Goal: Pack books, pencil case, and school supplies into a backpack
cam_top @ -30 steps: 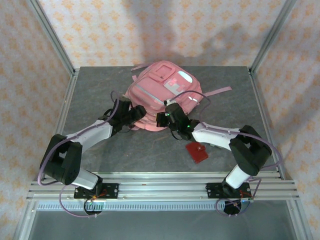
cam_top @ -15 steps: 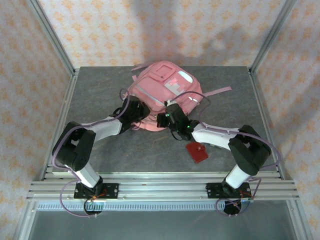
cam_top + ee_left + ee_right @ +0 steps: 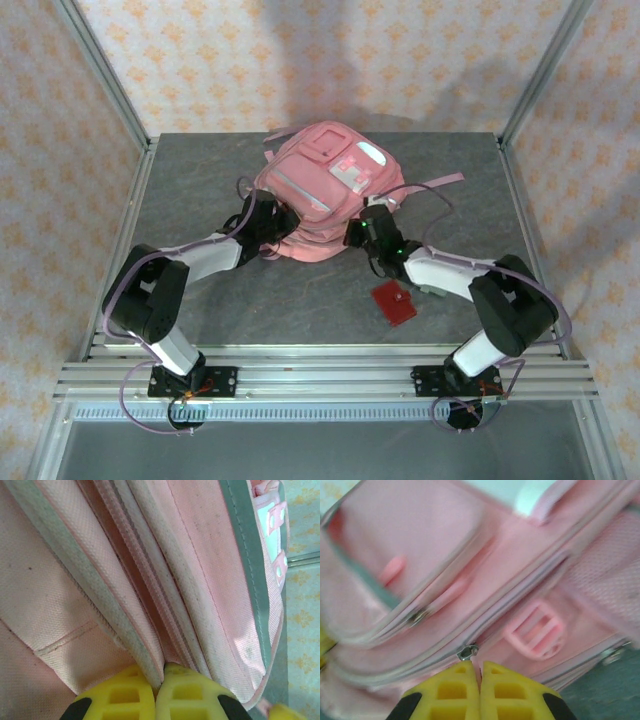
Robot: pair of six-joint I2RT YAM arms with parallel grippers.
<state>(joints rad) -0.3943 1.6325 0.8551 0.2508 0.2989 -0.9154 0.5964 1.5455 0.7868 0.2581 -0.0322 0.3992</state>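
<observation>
- One soft pink fabric backpack lies front pockets up on the grey table. Its long axis runs roughly diagonally, with the blue-and-white patch end toward the far right.
- One small red square pad lies near-right of the backpack, apart from it.
- Two grippers sit at the backpack's near edge:
  - The left gripper pinches a piped seam.
  - The right gripper has its fingers pressed together, just beside a metal zip slider.

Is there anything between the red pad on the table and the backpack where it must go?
Yes. The right arm lies across the table between the red pad and the backpack. Along the seams seen from the wrists, a zipper looks partly open near the left gripper.
</observation>
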